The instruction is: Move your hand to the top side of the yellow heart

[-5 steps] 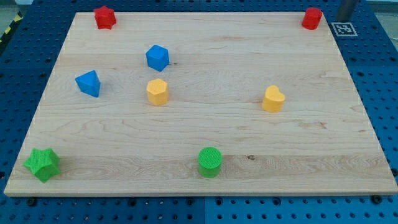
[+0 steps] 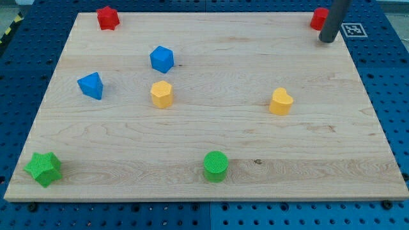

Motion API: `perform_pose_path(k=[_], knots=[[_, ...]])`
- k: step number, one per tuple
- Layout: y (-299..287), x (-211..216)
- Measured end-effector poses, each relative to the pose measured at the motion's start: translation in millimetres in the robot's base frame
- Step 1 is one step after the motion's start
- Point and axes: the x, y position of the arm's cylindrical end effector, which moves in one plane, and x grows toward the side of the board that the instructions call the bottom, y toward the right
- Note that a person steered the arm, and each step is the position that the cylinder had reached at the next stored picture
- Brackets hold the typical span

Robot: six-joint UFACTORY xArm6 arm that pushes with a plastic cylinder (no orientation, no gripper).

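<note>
Camera view, single frame. Wooden surface [image 2: 211, 137] fills most of the picture, lying on a blue perforated base [image 2: 19, 76].

Rod enters from the upper right of the frame; my tip [image 2: 327, 41] sits near the surface's upper right corner, just beside and partly in front of a red cylinder [image 2: 317, 19], though the rod covers only a small part of it. No end effector with jaws is present on this arm, so there is nothing to record as apart, together or clamped; the rod holds nothing.

Yellow heart [image 2: 280, 101] lies right of centre, well apart from my tip, which is above it and to its right in the frame. No block lies between them.

Other blocks:
- yellow hexagon block [image 2: 162, 94], left of centre
- blue cube-like block [image 2: 162, 59], just above the yellow hexagon block
- blue wedge-like block [image 2: 91, 85], further left
- red star-like block [image 2: 107, 17], upper left edge
- green star [image 2: 43, 168], lower left corner
- green cylinder [image 2: 216, 166], bottom centre

Black-and-white marker tag [image 2: 353, 29] sits on the base just right of my tip.
</note>
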Motion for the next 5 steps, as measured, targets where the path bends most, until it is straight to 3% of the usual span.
perform_pose_path(k=[2,5], knots=[[-1,0],[-64,11]])
